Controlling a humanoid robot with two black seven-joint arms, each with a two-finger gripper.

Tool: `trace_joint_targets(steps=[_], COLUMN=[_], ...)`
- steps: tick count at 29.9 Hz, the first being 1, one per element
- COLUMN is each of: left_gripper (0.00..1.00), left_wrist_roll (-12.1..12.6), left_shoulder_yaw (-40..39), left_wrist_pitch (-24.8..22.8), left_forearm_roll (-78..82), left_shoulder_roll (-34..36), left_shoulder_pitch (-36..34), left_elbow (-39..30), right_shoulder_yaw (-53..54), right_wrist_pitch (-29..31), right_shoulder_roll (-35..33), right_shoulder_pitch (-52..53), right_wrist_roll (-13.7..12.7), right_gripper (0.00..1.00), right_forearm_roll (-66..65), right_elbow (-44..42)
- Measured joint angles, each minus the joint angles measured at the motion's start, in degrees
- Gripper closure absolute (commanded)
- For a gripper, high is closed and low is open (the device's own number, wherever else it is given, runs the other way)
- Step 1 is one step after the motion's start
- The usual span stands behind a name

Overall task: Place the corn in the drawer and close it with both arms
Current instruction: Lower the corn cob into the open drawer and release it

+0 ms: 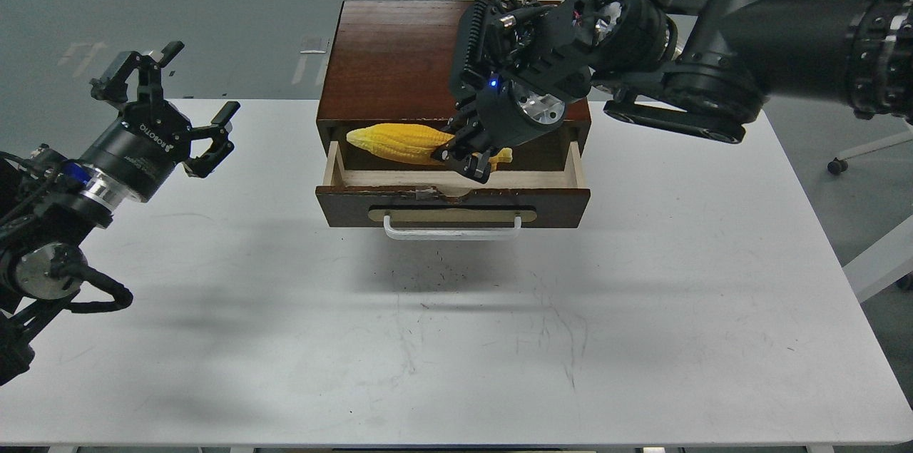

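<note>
The drawer (452, 205) stands pulled open from the dark brown wooden cabinet (399, 60), showing pale wood inside and a white bar handle in front. My right gripper (467, 159) reaches down over the open drawer and is shut on the corn (396, 141). The yellow corn lies nearly level, its tapered tip pointing left, over the drawer's open cavity. I cannot tell whether it touches the drawer floor. My left gripper (167, 107) is open and empty, held above the table well to the left of the drawer.
The cabinet stands at the back middle of a white table (456, 339). My right arm's thick links (713, 46) hang over the cabinet's right side and the table's back right corner. A chair base (866, 146) stands off the table's right edge.
</note>
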Motion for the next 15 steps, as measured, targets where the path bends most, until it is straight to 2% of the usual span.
trace_joint_targets(steps=[13, 15], left_gripper=[0.00, 0.00], left_wrist_roll=[0.00, 0.00], left_shoulder_yaw=[-0.08, -0.08], left_wrist_pitch=[0.00, 0.00], left_forearm_roll=[-0.01, -0.01], left_shoulder_roll=[-0.15, -0.15], left_shoulder_pitch=[-0.09, -0.10], left_elbow=[-0.04, -0.04], right_shoulder_yaw=[-0.87, -0.87], right_wrist_pitch=[-0.04, -0.04], right_shoulder_roll=[-0.09, -0.09], right_shoulder_pitch=[-0.82, -0.82], right_wrist_roll=[0.00, 0.00], right_gripper=[0.38, 0.34], right_forearm_roll=[0.24, 0.31], right_elbow=[-0.17, -0.05])
